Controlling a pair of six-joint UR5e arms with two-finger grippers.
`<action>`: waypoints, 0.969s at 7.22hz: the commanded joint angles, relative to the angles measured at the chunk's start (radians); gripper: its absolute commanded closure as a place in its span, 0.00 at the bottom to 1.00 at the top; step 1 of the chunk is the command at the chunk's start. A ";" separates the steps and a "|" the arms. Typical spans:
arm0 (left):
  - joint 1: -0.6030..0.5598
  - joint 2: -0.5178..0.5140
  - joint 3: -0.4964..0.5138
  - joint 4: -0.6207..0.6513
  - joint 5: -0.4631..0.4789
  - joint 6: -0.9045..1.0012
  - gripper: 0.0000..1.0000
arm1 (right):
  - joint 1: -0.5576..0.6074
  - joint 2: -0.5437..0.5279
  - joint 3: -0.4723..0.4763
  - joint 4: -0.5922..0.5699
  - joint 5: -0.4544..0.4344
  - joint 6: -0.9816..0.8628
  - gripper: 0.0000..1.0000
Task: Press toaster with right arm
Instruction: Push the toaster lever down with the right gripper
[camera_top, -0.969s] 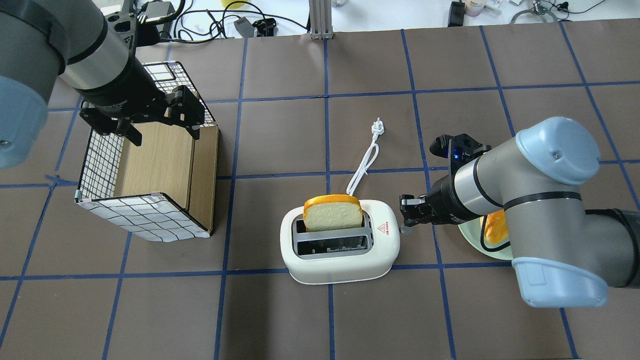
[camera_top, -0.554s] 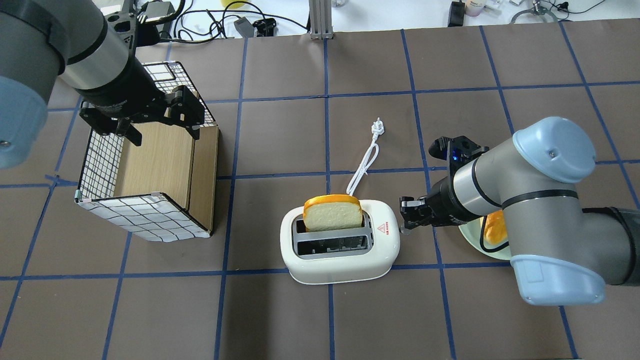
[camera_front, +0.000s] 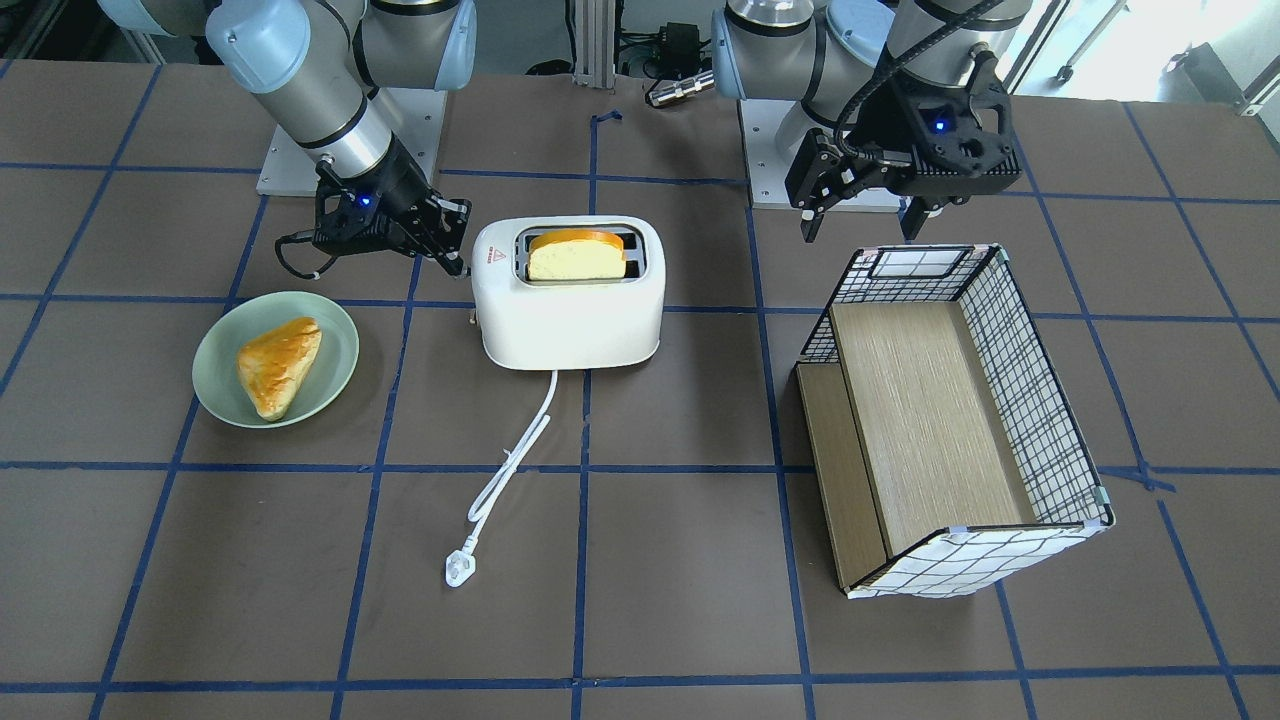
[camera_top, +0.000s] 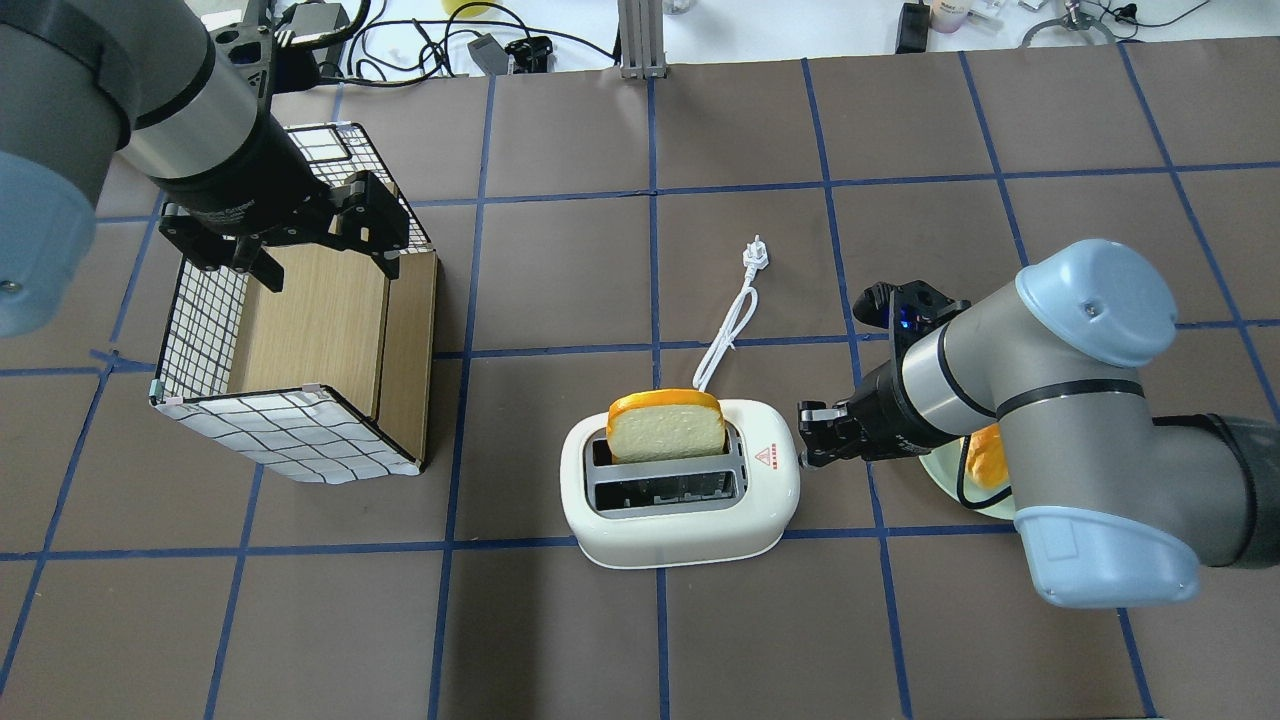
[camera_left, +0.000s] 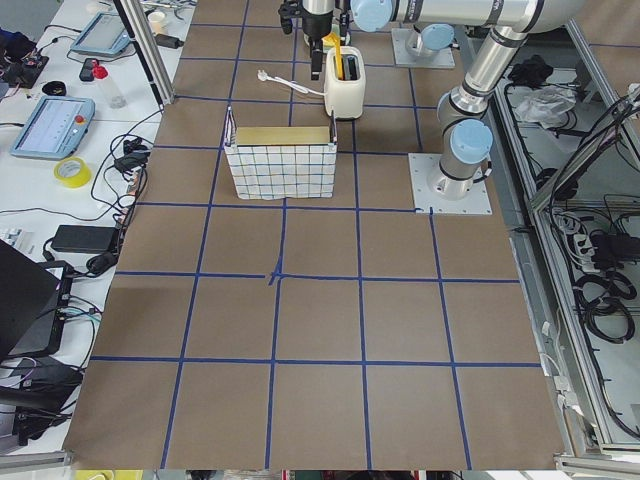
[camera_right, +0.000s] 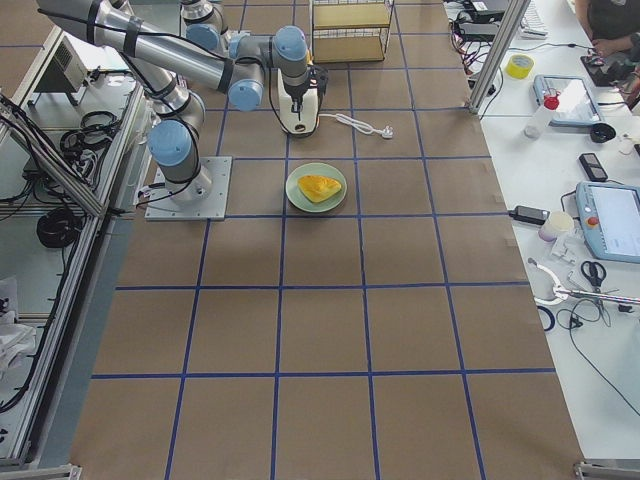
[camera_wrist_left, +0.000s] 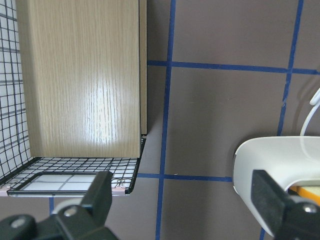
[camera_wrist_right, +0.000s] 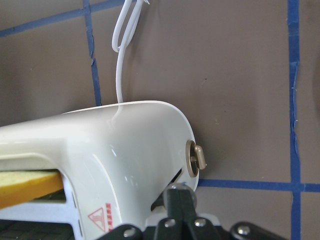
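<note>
The white toaster (camera_top: 680, 515) stands mid-table with a bread slice (camera_top: 667, 425) sticking up from its far slot; it also shows in the front view (camera_front: 570, 320). Its cord ends in a plug (camera_top: 757, 255). My right gripper (camera_top: 808, 440) is shut, and its tip touches the toaster's right end. In the right wrist view the shut tip (camera_wrist_right: 180, 195) sits at the lever slot, just below a round knob (camera_wrist_right: 195, 157); the lever itself is hidden. My left gripper (camera_top: 328, 265) is open and empty above the wire basket (camera_top: 290, 440).
A green plate (camera_front: 215, 370) with a pastry (camera_front: 278, 362) lies under my right forearm, to the right of the toaster in the overhead view. The wire basket with a wooden shelf stands at the table's left. Blue tape lines cross the brown table.
My right arm's elbow has shifted a little toward the toaster, and the gripper stays at the toaster's end. The bread slice stands at the same height. The left arm has not moved.
</note>
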 joint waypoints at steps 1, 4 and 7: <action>0.000 0.000 0.000 0.000 0.000 0.000 0.00 | 0.000 0.017 0.002 0.002 -0.005 0.000 1.00; 0.000 0.000 0.000 0.000 0.000 0.000 0.00 | 0.003 0.066 0.003 0.003 -0.013 0.006 1.00; 0.000 0.000 0.000 0.000 0.000 0.000 0.00 | 0.006 0.094 0.008 0.009 -0.013 0.011 1.00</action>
